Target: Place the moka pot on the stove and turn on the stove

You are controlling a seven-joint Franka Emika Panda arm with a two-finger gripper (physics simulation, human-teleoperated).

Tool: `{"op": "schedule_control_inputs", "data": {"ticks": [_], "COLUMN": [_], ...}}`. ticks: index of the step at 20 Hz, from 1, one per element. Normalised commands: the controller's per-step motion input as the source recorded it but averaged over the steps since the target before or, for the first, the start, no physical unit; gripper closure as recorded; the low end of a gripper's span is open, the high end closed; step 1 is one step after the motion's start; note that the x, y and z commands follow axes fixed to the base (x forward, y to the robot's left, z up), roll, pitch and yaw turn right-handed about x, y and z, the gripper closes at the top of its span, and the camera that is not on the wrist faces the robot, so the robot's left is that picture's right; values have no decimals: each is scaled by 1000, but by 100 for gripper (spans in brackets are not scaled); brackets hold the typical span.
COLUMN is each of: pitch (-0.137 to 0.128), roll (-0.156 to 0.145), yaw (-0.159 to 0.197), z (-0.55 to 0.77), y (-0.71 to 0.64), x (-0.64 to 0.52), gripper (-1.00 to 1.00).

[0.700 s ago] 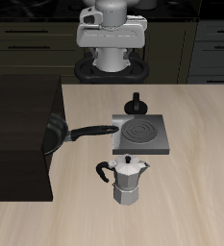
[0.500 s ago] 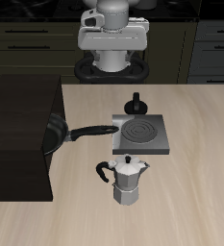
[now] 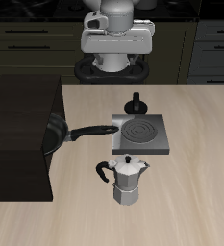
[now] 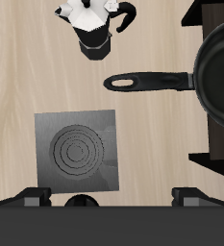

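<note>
The moka pot (image 3: 129, 179) stands near the stove (image 3: 139, 135); the hand (image 4: 112, 196) is spread wide.

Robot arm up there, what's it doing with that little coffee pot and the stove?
Nothing is being held right now. The robot's gripper hangs high above the table's back edge. The moka pot stands upright on the table, nearer the front than the stove, so it is not on the burner yet. A black frying pan rests partly inside the big black box, its handle reaching toward the stove.
</note>
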Motion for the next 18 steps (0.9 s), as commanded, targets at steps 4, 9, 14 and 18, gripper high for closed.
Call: {"op": "schedule_control_inputs", "data": {"ticks": [4,9,14,18], "pitch": [-5,9,-13,-41], "roll": [-26,15,8,-33], "yaw": [-41,-11,-4,4], "z": [23,-63,38,122], "y": [34,114,76,-42], "x": [321,251,168,257], "gripper": [-100,-100,-100,-100]}}
